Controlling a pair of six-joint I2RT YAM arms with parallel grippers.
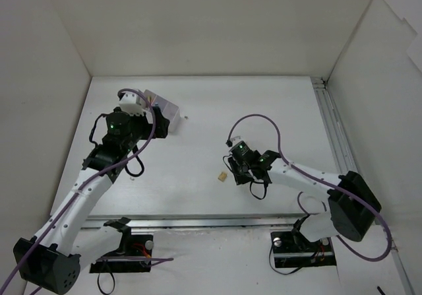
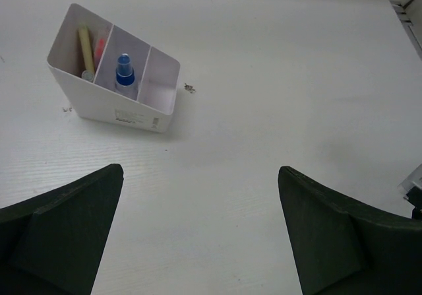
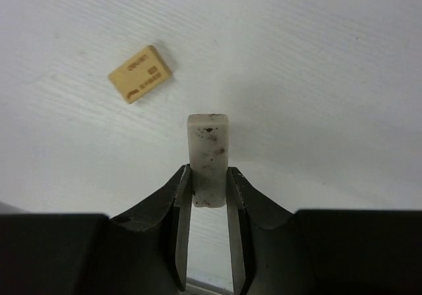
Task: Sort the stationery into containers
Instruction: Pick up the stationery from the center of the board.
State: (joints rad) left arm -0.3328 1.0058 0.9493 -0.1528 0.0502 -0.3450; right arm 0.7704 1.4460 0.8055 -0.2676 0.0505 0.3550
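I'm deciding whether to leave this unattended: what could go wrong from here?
1. The right gripper holds the white eraser by one end only, with most of it sticking out beyond the jaws. It may pivot or slip during the carry.
2. The left gripper hangs open near the white box, so the two grippers could crowd each other at drop-off.
3. The tan eraser lies close to the right gripper and might get knocked.

Divided box (image 1: 168, 115) toward the far-left corner of the desk (image 1: 264, 110), pens (image 2: 86, 51) in one end compartment, tube (image 2: 124, 77) in the middle compartment, flat eraser (image 1: 223, 175) near the desk's middle, just left of the right pincer (image 3: 208, 183), block eraser (image 3: 208, 143) between its fingers.
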